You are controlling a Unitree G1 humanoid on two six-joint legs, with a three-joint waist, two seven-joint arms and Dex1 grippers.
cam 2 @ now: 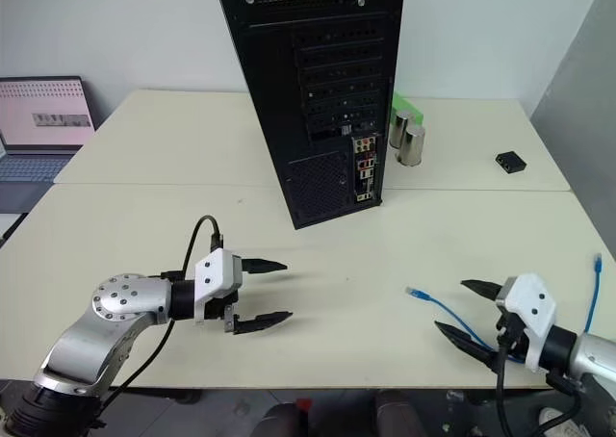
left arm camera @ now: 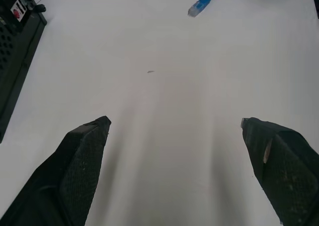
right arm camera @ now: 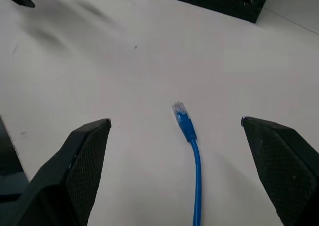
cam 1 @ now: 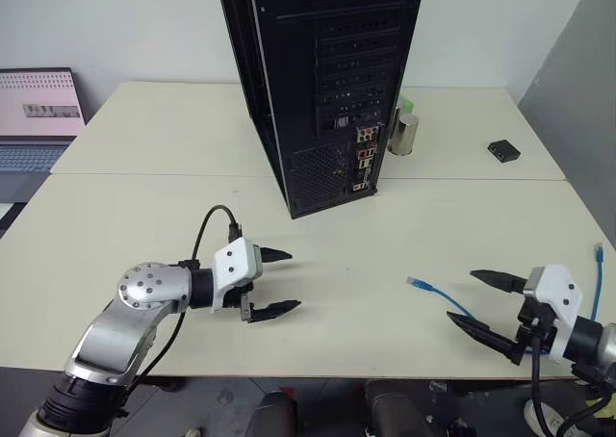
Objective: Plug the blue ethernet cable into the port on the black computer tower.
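While both grippers hover over the pale table (cam 1: 144, 216) with nothing in them, the blue ethernet cable (cam 1: 438, 295) lies loose on the tabletop at the robot's right. Its near plug (right arm camera: 179, 111) rests flat on the surface, tip aimed roughly toward the black computer tower (cam 1: 322, 81); the cord runs back under the right gripper (cam 1: 486, 307), and its other end (cam 1: 599, 254) sticks up beyond that arm.

Left gripper (cam 1: 274, 283): fingers spread wide, empty, pointing to the right across the table, well apart from the plug. In the left wrist view the two black fingertips (left arm camera: 84, 151) stand far apart over bare table, with the plug ahead.

Right gripper: fingers spread wide too, empty, aimed at the plug, which sits ahead between the two fingertips (right arm camera: 82, 156) but not touching either one.

Tower stands upright at the middle of the table, rear face toward the robot. The port (cam 1: 364, 158) is in the connector cluster low on the rear panel, near the red and blue jacks; nothing is plugged into it.

A silver cylinder (cam 1: 406, 134) stands just right of the tower, a small black box (cam 1: 502, 150) farther right, and a laptop (cam 1: 38, 115) at the far left.
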